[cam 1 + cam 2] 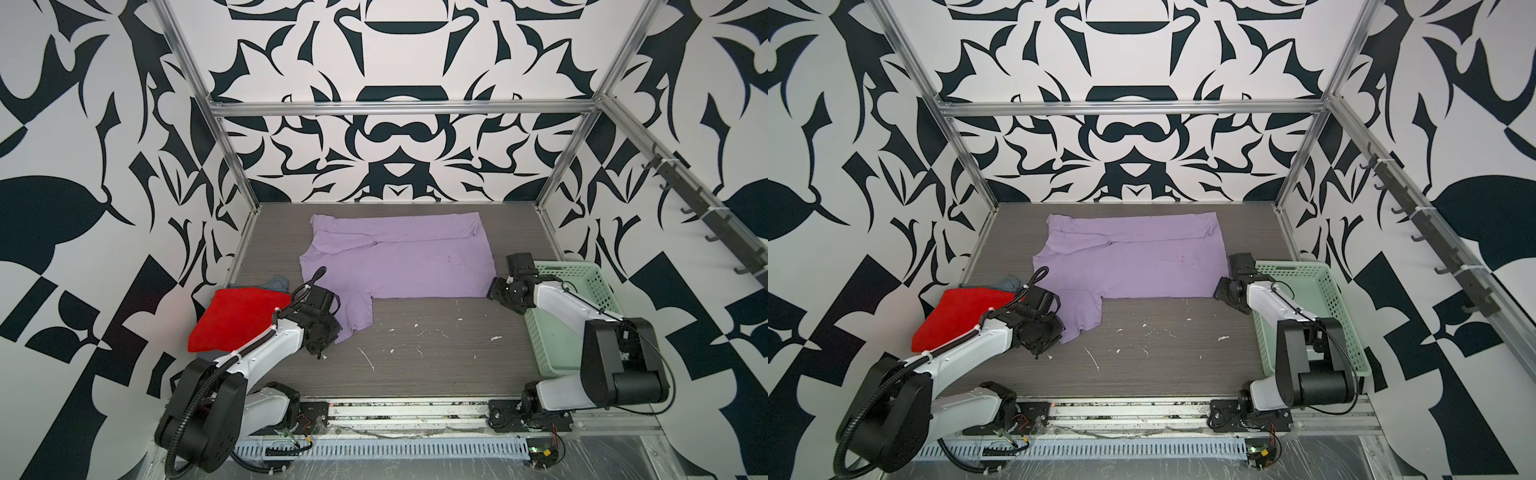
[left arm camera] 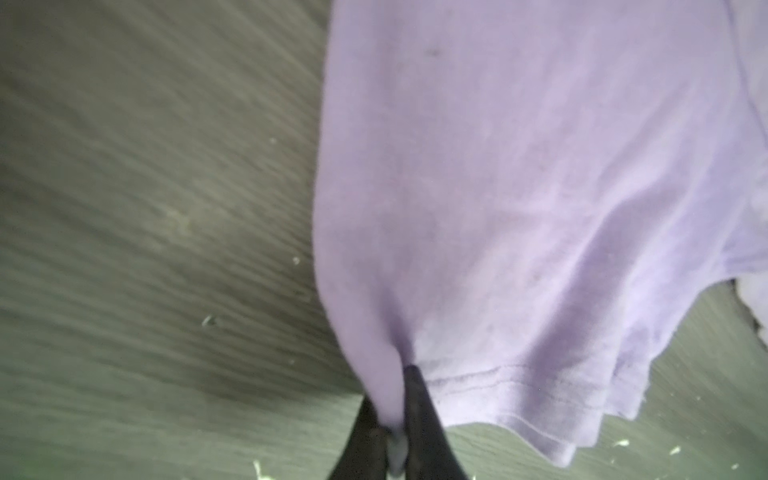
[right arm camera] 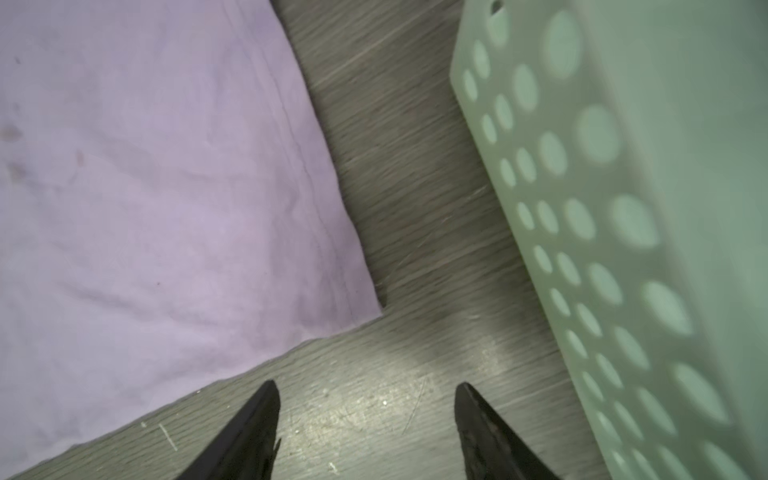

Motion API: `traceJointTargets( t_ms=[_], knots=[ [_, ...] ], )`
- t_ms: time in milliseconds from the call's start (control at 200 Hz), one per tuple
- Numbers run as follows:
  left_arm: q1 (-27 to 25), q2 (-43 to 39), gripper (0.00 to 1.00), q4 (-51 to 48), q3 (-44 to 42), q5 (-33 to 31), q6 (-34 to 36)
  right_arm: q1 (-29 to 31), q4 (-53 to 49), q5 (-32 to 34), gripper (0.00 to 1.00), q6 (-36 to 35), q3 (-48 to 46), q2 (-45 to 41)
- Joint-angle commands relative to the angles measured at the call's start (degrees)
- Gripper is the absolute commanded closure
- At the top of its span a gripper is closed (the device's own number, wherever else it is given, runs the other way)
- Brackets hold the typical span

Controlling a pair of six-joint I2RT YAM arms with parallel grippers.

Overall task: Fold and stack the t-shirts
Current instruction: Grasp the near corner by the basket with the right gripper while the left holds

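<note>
At the far left of the surface (image 1: 436, 357) the red t-shirt (image 1: 237, 318) lies folded, in both top views. A small part of the grey-blue t-shirt (image 1: 277, 282) shows just behind it, and it seems to continue under the red cloth.

Just to the right of them is the left pincer (image 2: 392, 386). In the left wrist view its two black fingers are pressed together on the hem of a sleeve of the lavender t-shirt (image 1: 399, 262), and a pinch of the cloth is caught between them. The cloth around this place is drawn into small folds.

The lavender t-shirt lies spread out over the middle of the surface. Its far part is folded over itself, and the held sleeve points to the near side.

Near the right near corner of this shirt is the right pincer (image 3: 365, 384). In the right wrist view its fingers stand wide apart, with only bare surface between them. They hold nothing and do not touch the cloth.

At the far right stands the mint-green basket (image 1: 540, 345) with round holes in its wall, partly under the right arm.
</note>
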Motion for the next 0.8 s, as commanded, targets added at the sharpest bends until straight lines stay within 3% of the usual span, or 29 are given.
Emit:
traceJointTargets(
  t_ms=[0, 545, 795],
  knots=[
    [-0.18, -0.59, 0.97, -3.9, -1.38, -0.56, -0.31, -0.32, -0.13, 3.17, 0.3, 0.27, 0.69, -0.4],
    [-0.2, 0.77, 1.0, -1.94, -1.46, 0.02, -0.07, -2.49, 7.43, -0.22, 0.42, 4.39, 0.78, 7.76],
    [-0.13, 0.77, 1.0, -1.99, -1.12, 0.28, 0.06, -1.16, 6.83, 1.15, 0.52, 4.31, 1.8, 11.09]
  ],
)
